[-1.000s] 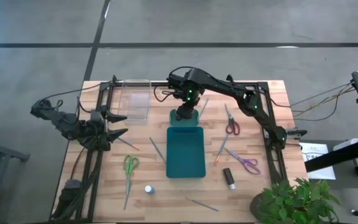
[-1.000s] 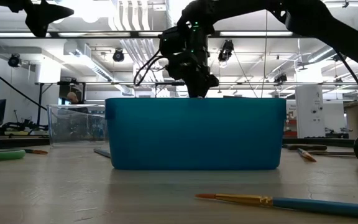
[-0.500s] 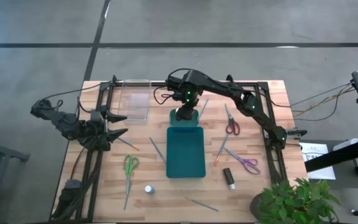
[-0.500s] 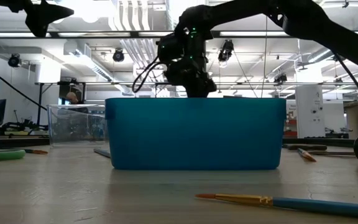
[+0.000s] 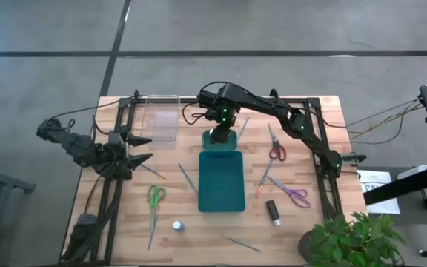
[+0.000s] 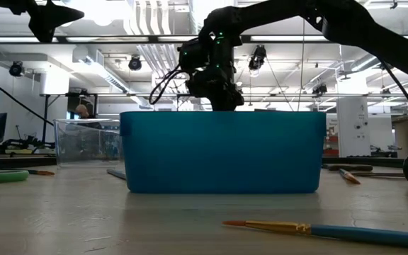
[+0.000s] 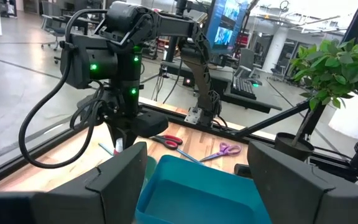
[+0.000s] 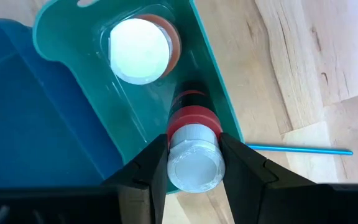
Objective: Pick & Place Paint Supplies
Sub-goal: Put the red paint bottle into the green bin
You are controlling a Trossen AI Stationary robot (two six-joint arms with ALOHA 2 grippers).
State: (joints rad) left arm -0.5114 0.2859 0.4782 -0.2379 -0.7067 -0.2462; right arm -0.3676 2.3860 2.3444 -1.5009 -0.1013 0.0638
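The right pincer [image 8: 193,163] is clamped on a white-capped red paint bottle [image 8: 193,155] at the teal tray's [image 5: 222,182] far rim, its lower body hidden behind the cap, while the left pincer [image 7: 194,180] waits spread wide over the counter's [image 5: 199,237] left side.

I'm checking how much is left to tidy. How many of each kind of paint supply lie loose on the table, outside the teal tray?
Scissors: 3
Brushes: 6
Paint bottles: 2
Total: 11
Not counted: the red bottle in the right gripper.
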